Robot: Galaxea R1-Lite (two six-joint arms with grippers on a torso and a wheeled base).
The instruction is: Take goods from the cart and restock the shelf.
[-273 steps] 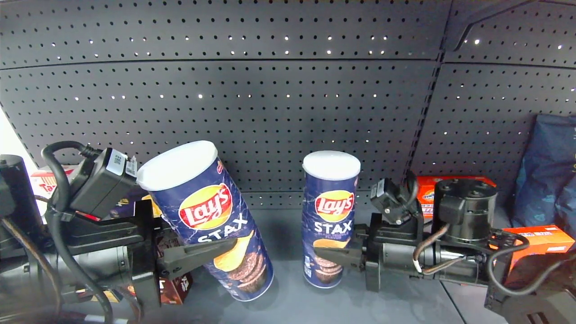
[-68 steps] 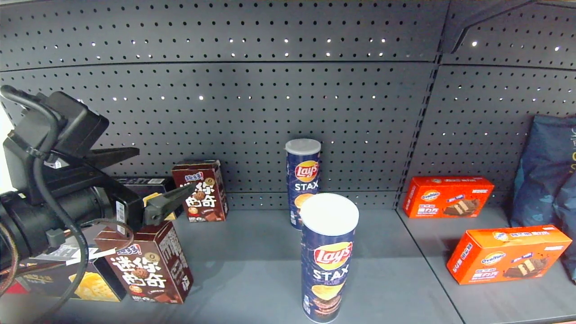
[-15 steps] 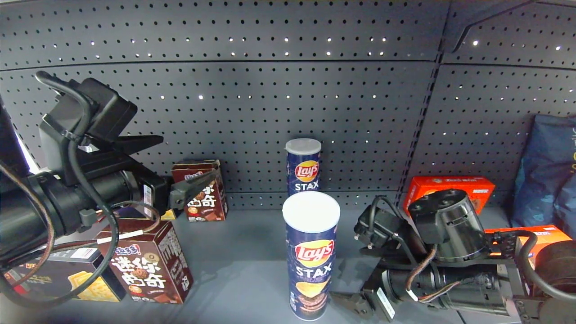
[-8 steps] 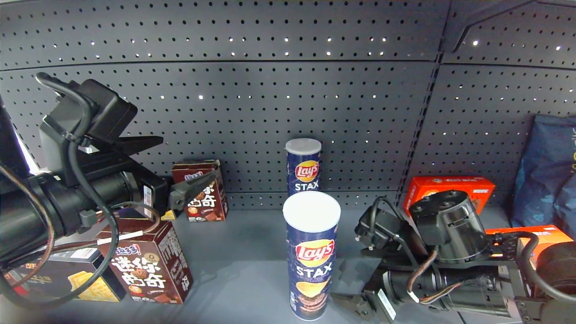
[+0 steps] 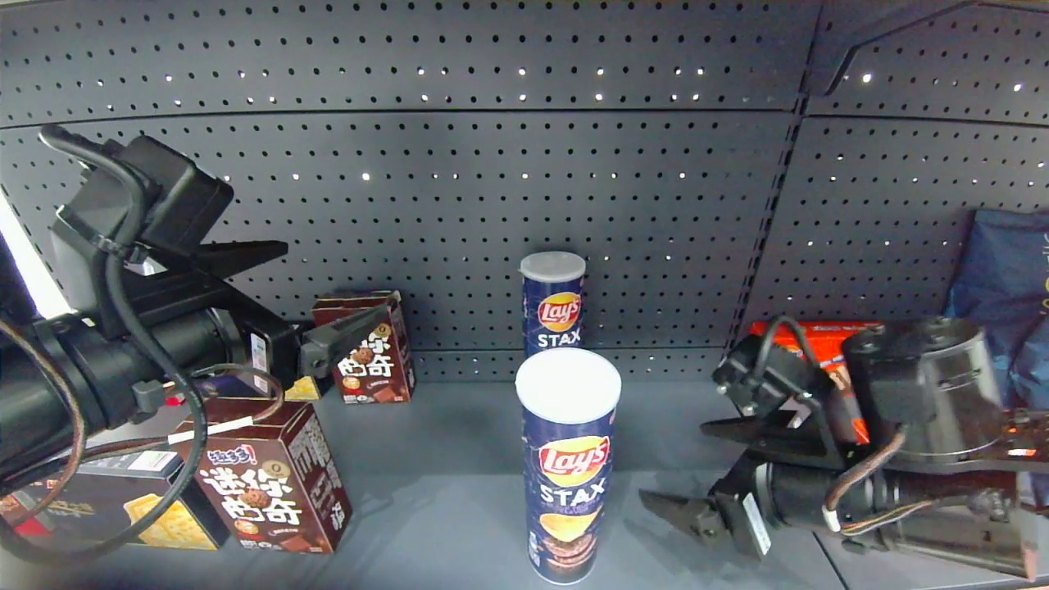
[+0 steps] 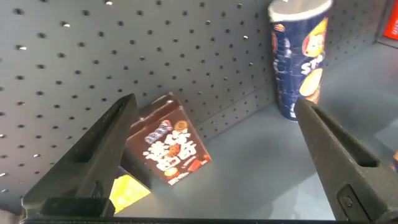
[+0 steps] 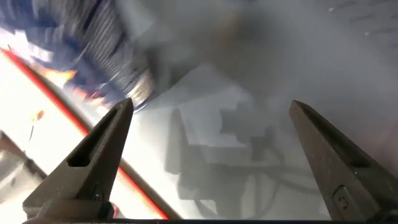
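At the shelf (image 5: 442,426) front, the near chip can (image 5: 567,467) stands upright and free, right end effector (image 5: 701,471) spread wide just beside it. Placement looks done; next, back to the cart without clipping it. Left end effector (image 5: 299,295) gapes empty near the brown boxes (image 5: 274,483); second can (image 5: 552,299) by the back wall

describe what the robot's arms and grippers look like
The left arm and right arm are matte black cylinders. The left gripper and right gripper have long tapering black fingers. A boxy black camera tops each wrist. On the left loop black cables, on the right a brownish cable.
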